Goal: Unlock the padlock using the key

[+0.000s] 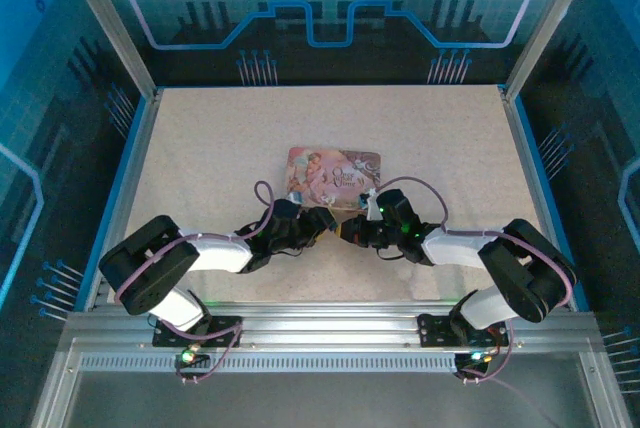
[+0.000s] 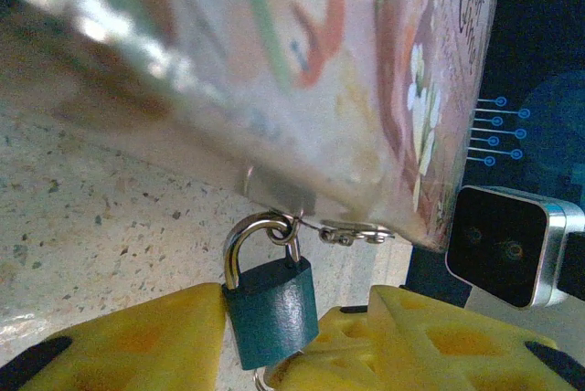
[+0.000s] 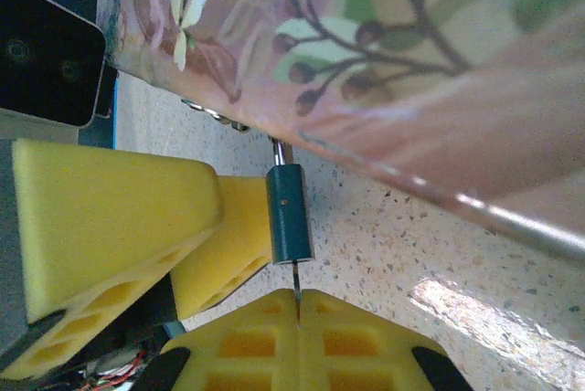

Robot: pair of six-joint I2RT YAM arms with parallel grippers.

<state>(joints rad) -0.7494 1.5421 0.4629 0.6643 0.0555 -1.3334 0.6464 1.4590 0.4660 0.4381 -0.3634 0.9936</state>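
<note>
Most of the key (image 3: 297, 281) out of sight between the right jaws

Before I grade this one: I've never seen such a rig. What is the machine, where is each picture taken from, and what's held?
The left arm and right arm are robot arms bolted at a table's near edge. One picture looks down from above and behind; the others come from wrist cameras. A pink printed tin lies on the table, a teal padlock hooked through its clasp. The left tool's yellow fingers grip the padlock. The right tool pinches a thin key, tip at the padlock's underside.
</note>
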